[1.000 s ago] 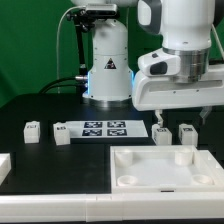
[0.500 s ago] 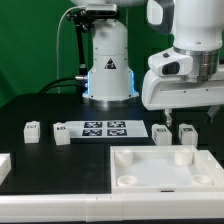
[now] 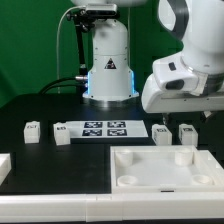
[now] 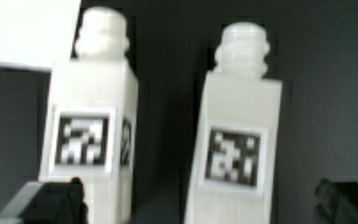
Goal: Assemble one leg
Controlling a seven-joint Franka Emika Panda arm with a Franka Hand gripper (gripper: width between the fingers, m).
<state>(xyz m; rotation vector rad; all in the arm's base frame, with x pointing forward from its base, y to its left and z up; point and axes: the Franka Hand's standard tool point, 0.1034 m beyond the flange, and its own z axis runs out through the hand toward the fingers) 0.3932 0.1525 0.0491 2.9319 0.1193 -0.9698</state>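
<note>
Hanging high on the exterior view's right, the bulky white robot arm [image 3: 186, 82] was held above the black counter [image 3: 30, 105]. Below it stood the first leg [image 3: 160, 132], a small stubby white plastic block with a black-and-white square tag. The second leg [image 3: 187, 132], a block of the same kind, was just beside it on the exterior view's right, with a narrow gap between them. Both were on the counter just behind the far rim of the large white square plastic tray [image 3: 150, 160] with round corner sockets.

From the wrist view the two legs ran side by side without touching. Each showed a knobbed peg at one end and its tag turned toward the camera. That picture was blurred, but the dark fingertips [image 4: 51, 205] of the gripper [image 4: 197, 202] showed at two corners, well apart, so it seemed to be spread wide with nothing clamped.

Farther toward the exterior view's left, the thin flat white marker board [image 3: 105, 128] lay on the counter. A third leg [image 3: 62, 135] stood just beside its end and a fourth leg [image 3: 32, 130] stood near that one. The white cylindrical robot base [image 3: 108, 60] rose behind the board, in front of a green backdrop [image 3: 25, 40].
</note>
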